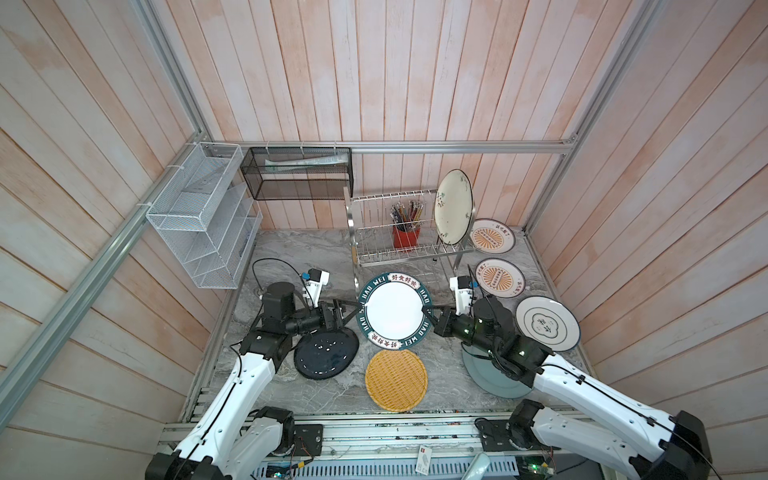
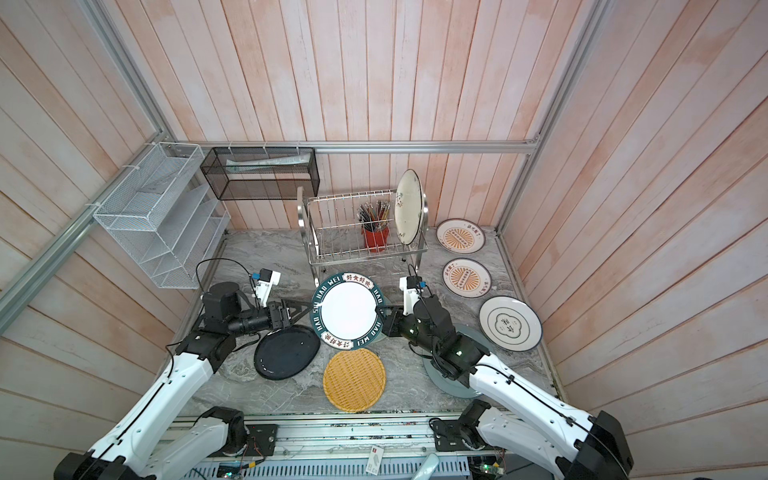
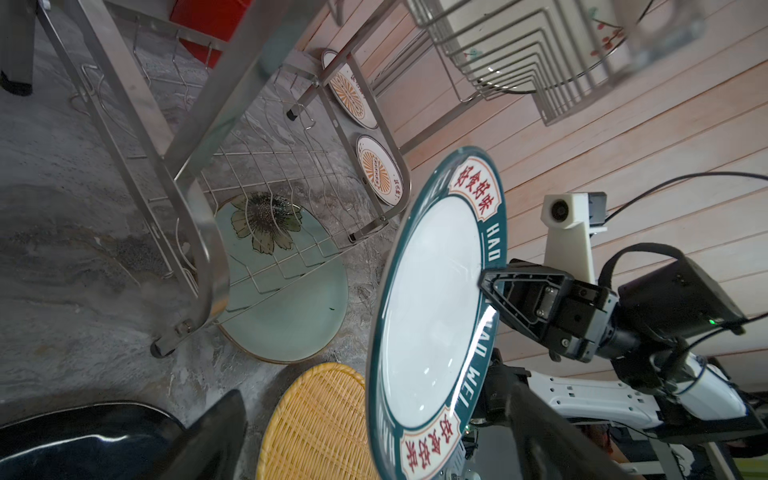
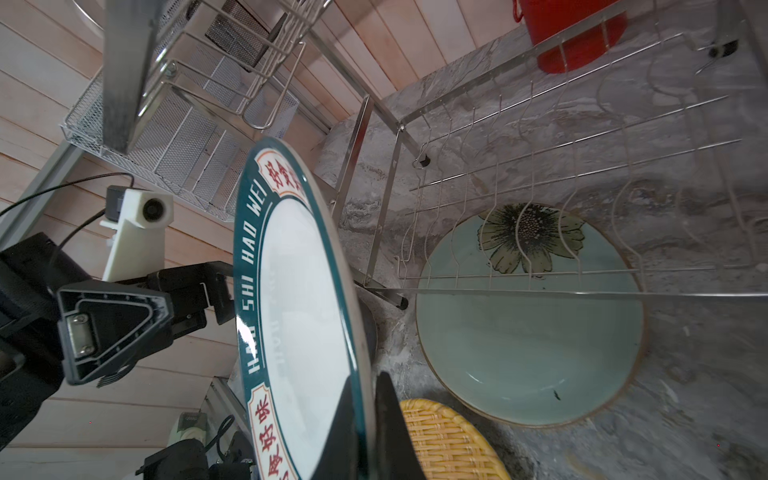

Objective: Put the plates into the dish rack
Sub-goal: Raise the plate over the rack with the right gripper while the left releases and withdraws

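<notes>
A white plate with a dark green lettered rim (image 1: 395, 309) (image 2: 348, 309) hangs on edge in the air in front of the dish rack (image 1: 374, 259). My right gripper (image 1: 428, 311) (image 4: 368, 399) is shut on its right rim. My left gripper (image 1: 353, 311) (image 3: 374, 415) is open, its fingers straddling the left rim without touching. A cream plate (image 1: 454, 212) stands in the rack's upper tier. A mint flowered plate (image 4: 528, 324) lies under the rack. Flat on the table lie two sunburst plates (image 1: 491, 236) (image 1: 498, 277), an emblem plate (image 1: 546, 323), a black plate (image 1: 326, 353), a yellow woven plate (image 1: 396, 380) and a grey-blue plate (image 1: 490, 378).
A red cup of chopsticks (image 1: 406, 237) sits behind the rack. A white mesh organiser (image 1: 203, 216) and a black mesh basket (image 1: 297, 172) hang on the back left wall. Wooden walls close in on three sides.
</notes>
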`<state>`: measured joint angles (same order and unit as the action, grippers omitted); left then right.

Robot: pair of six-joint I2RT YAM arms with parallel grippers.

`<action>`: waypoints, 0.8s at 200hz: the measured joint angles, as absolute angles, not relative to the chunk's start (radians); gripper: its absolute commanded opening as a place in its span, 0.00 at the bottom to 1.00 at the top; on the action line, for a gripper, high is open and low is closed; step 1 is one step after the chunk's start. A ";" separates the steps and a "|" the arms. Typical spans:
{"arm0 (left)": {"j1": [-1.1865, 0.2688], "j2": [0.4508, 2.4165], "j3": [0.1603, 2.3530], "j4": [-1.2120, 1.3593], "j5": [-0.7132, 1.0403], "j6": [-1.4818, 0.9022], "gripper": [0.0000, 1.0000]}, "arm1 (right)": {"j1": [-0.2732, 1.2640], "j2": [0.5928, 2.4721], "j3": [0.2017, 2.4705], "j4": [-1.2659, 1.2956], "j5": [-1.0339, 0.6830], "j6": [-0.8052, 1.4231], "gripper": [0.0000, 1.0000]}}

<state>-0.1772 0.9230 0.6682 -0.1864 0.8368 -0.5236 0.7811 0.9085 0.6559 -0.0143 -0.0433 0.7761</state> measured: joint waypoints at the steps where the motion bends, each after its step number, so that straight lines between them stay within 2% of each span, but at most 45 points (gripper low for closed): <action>1: -0.177 0.920 0.668 -0.186 0.836 -0.524 1.00 | 0.781 0.904 0.656 -0.023 -0.039 0.775 0.00; 39: -0.165 0.857 0.668 -0.183 0.829 -0.515 1.00 | 0.779 0.789 0.680 -0.196 0.021 0.716 0.00; 89: -0.138 0.849 0.665 -0.182 0.828 -0.515 1.00 | 0.779 0.697 0.821 -0.299 -0.080 0.628 0.00; 132: -0.136 0.799 0.658 -0.158 0.833 -0.516 1.00 | 0.779 0.760 1.019 -0.315 -0.114 0.569 0.00; 160: -0.136 0.750 0.643 -0.107 0.857 -0.521 1.00 | 0.779 0.881 1.211 -0.341 -0.058 0.519 0.00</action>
<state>-0.1364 0.7498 0.6430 -0.1070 0.8566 -0.5205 0.7792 0.8806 1.2114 -0.3408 -0.0578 0.5194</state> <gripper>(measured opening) 0.999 0.069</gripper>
